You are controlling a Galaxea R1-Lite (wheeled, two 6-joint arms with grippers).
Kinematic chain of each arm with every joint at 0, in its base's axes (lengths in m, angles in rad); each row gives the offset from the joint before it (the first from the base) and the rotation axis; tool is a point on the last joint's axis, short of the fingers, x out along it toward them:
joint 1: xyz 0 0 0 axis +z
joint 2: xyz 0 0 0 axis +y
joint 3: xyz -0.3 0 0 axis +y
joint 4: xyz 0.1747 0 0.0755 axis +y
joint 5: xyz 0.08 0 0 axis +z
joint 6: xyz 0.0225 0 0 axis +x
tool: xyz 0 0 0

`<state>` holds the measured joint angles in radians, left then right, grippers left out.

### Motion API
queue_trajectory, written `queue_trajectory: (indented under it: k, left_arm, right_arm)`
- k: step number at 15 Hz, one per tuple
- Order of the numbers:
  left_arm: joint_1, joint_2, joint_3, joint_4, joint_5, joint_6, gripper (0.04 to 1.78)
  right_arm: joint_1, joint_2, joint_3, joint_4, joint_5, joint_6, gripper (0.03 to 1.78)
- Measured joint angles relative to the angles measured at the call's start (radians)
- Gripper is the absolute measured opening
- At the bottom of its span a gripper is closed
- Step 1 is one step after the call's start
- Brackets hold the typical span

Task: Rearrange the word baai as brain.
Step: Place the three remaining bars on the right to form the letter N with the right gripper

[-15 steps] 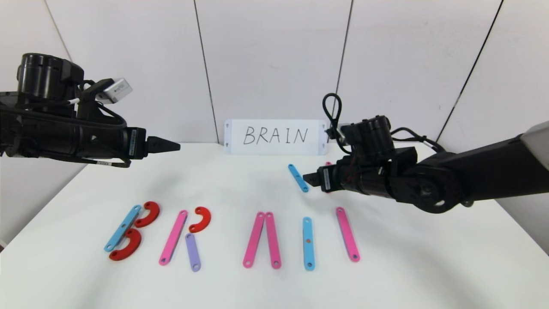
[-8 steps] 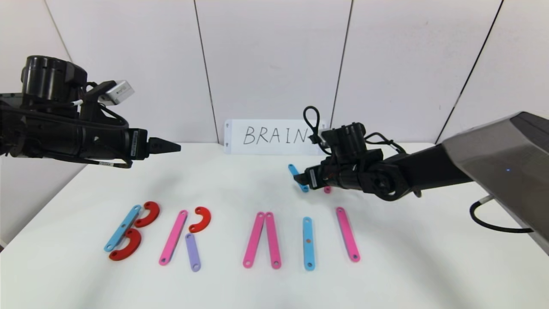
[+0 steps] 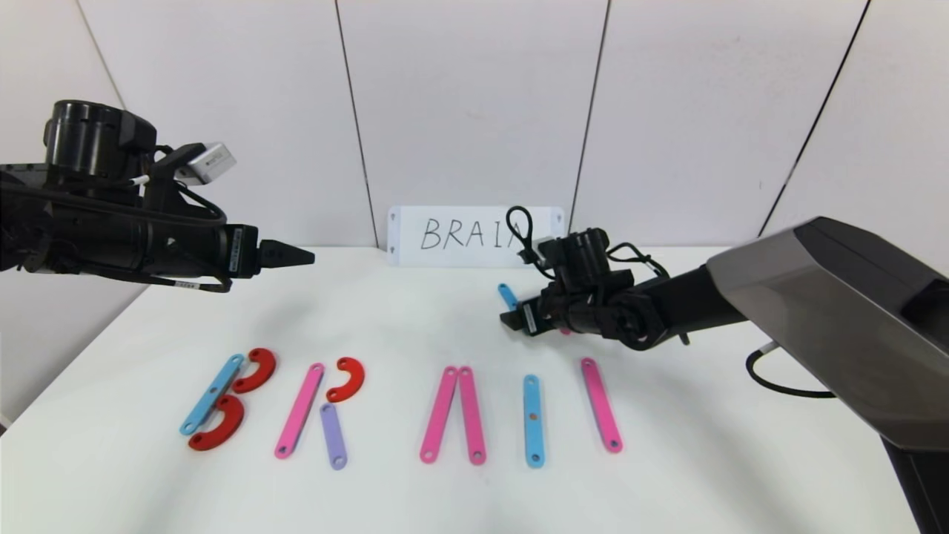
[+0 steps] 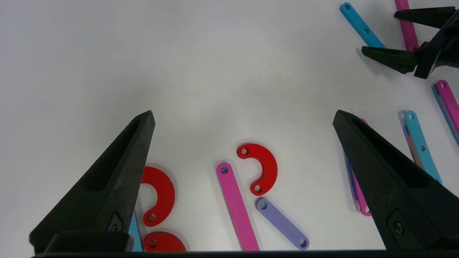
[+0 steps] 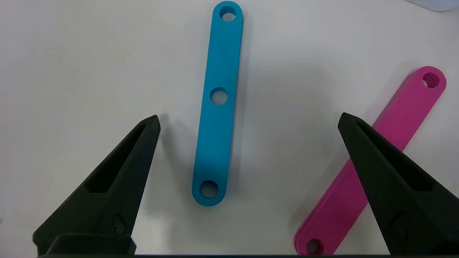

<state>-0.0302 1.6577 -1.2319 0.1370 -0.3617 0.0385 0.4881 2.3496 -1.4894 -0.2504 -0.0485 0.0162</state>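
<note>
The flat pieces lie in a row near the table's front. From the left there are a blue strip with two red arcs, then a pink strip with a red arc and a purple strip. After these come two leaning pink strips, an upright blue strip and a single pink strip. Behind the row my right gripper hangs open, low over a loose blue strip that lies between its fingers. A loose pink strip passes under one finger. My left gripper is open and empty, high over the left letters.
A white card with handwritten BRAIN stands against the back wall, its last letter hidden by my right wrist. The right arm stretches across the table's right side. Bare white table lies in front of the row and between the two arms.
My right arm has reached forward and to the left, bringing its open gripper down over the loose blue strip. The left arm has hardly moved, and no piece has shifted.
</note>
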Motion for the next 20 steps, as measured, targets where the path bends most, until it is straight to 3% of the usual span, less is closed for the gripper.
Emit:
queue_trajectory:
  k: [6,9,13,15,17,20]
  left_arm:
    - [0.000,0.000,0.000,0.000,-0.001,0.001,1.74]
    - [0.000,0.000,0.001,0.000,-0.001,0.001,1.74]
    - [0.000,0.000,0.003,0.000,-0.001,0.001,1.74]
    - [-0.001,0.000,0.003,0.000,-0.001,0.002,1.74]
    - [-0.001,0.000,0.003,0.000,-0.001,0.001,1.74]
    - [-0.001,0.001,0.003,0.000,-0.001,0.001,1.74]
  right_arm:
    - [0.012,0.029,-0.016,-0.009,-0.009,-0.031,1.66]
    - [0.012,0.036,-0.017,-0.011,-0.010,-0.033,1.36]
    - [0.012,0.040,-0.017,-0.009,-0.007,-0.027,0.66]
    - [0.012,0.043,-0.017,-0.009,-0.006,-0.025,0.41]
    - [0.012,0.044,-0.017,-0.007,-0.005,-0.022,0.29]
    - [0.011,0.041,-0.011,-0.007,-0.004,-0.020,0.29]
